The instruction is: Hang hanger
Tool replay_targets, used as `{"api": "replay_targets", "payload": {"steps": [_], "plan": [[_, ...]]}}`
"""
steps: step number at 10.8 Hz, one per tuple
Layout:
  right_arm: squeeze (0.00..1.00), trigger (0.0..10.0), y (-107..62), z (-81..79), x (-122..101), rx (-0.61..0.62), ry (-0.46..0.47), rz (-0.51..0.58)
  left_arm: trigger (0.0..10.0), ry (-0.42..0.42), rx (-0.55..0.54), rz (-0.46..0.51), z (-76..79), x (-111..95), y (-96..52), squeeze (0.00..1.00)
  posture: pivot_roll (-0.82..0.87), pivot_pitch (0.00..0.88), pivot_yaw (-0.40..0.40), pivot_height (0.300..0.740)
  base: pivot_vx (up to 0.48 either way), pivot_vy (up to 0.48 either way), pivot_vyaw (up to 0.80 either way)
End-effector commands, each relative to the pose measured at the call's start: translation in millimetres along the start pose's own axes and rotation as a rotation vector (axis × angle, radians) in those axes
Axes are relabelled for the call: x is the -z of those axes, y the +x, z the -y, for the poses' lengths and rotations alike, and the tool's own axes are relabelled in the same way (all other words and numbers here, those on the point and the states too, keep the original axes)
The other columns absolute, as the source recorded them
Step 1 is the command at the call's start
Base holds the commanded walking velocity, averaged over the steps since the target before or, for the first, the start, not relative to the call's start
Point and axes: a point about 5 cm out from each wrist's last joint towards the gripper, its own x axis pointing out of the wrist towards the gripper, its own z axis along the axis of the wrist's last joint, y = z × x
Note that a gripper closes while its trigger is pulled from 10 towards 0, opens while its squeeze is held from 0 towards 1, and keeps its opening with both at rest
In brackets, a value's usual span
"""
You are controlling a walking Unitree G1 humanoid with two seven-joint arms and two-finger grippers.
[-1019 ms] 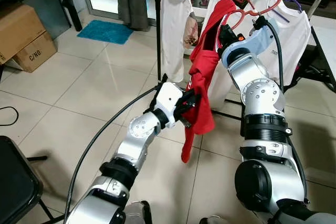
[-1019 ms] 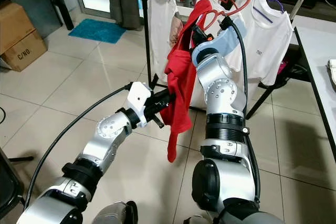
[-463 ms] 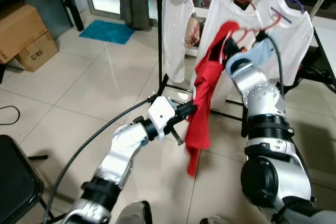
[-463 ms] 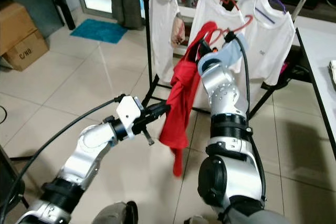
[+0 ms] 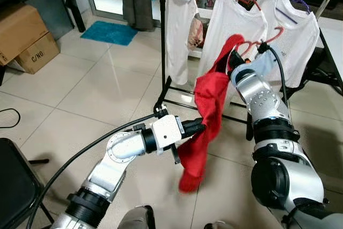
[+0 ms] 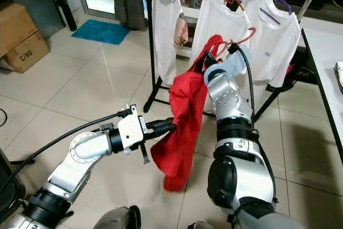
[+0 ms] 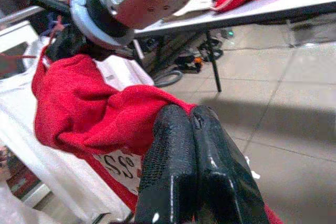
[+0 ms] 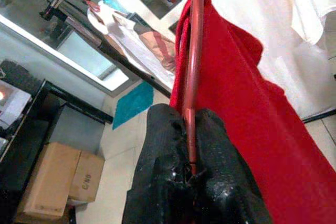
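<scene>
Clothes rack [image 5: 162, 36] stood on tiled floor [image 5: 80, 95] with 3 white shirts [image 5: 292, 36] hanging. Red shirt [image 5: 206, 116] hung in front of rack, draped on red hanger [image 8: 192, 77]. Right gripper [image 8: 191, 174] was clamped on hanger's rod. Left gripper [image 7: 191, 124] was pinched closed on shirt's lower cloth, pulling it sideways.

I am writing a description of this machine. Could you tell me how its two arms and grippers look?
Both arms are jointed silver metal with black rings. The left gripper has a white block behind two long textured black fingers and a black cable. The right gripper has similar black fingers; a pale blue cover and a black cable sit behind it.
</scene>
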Motion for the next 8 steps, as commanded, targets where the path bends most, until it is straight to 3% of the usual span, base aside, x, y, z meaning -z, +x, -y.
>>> {"api": "replay_targets", "payload": {"steps": [1,3,5,7,8], "plan": [[0.0,10.0,1.7,-12.1,-12.3,-0.043,-0.009,0.045,0.0,0.028,0.049,-0.009,2.9,-3.4,2.0,0.0,0.07,0.038,0.005,0.74,0.0,0.0,0.0],[0.0,10.0,2.0,-9.5,-11.5,-0.04,-0.009,0.044,0.0,0.023,0.143,-0.065,2.8,-1.6,-7.5,0.0,0.07,0.036,0.009,0.74,0.0,0.0,0.0],[0.0,10.0,3.3,-7.0,-12.6,-0.031,-0.01,0.047,0.0,-0.067,0.217,-0.019,6.8,-13.5,-11.0,0.0,0.07,0.037,0.009,0.74,0.0,0.0,0.0],[0.0,10.0,4.1,-7.0,-11.6,-0.028,-0.012,0.047,0.0,-0.058,0.186,-0.01,6.0,-16.2,-7.3,0.0,0.08,0.037,0.008,0.74,0.0,0.0,0.0],[0.0,10.0,4.3,-7.5,-11.0,-0.029,-0.014,0.047,10.0,-0.107,0.137,-0.006,0.9,-17.5,-4.7,0.0,0.08,0.034,0.009,0.74,0.0,0.0,0.0]]}}
